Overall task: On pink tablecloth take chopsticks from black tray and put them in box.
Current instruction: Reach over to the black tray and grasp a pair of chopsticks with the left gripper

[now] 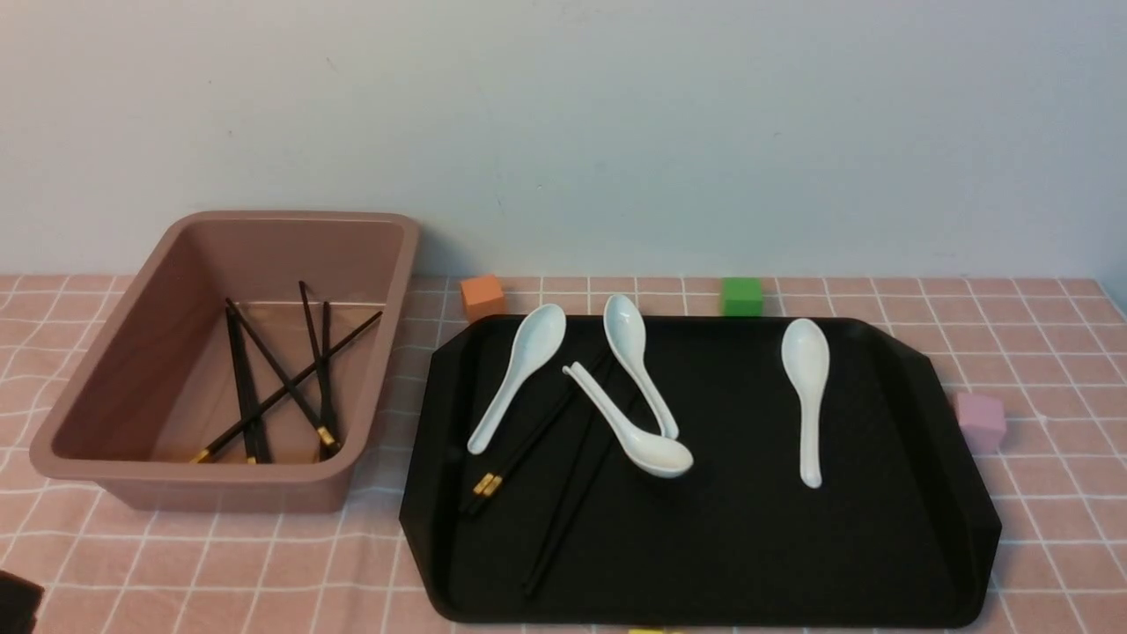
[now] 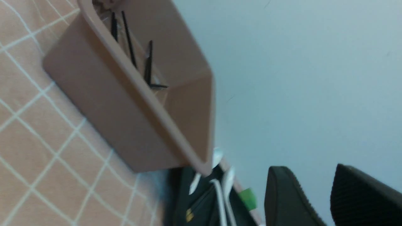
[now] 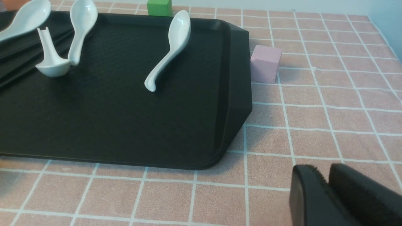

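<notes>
Front view, read with both wrist views. The pink tablecloth carries the box on the robot's left. The black tray sits just beside it to the right, with a narrow strip of cloth between the two. Several chopsticks lie crossed on the floor of the box, gold bands toward its near wall. On the tray, a banded pair lies slantwise in the left half. Beside it, longer dark sticks run toward the near rim; black on black, their number cannot be counted. Four white spoons share the tray. One of them, the tipped spoon, rests across the sticks, and another lies just beside the banded pair. An orange cube, a green cube and a lilac cube stand on the cloth around the tray.

Left gripper: jaws parted with only the wall showing between them, nothing held, clear of both box and tray. Right gripper: fingers drawn together or very nearly so, empty, low over the cloth off the tray's near right corner.

Step in hand, as judged: between transfers — part of the set is boxed, part lies on the tray, and neither arm carries anything. The next move calls for a reach to the tray's left half with the jaws aligned across a stick. The gold-banded end is the better target, since no spoon overlaps it — a pick farther up risks dragging the tipped spoon along.
</notes>
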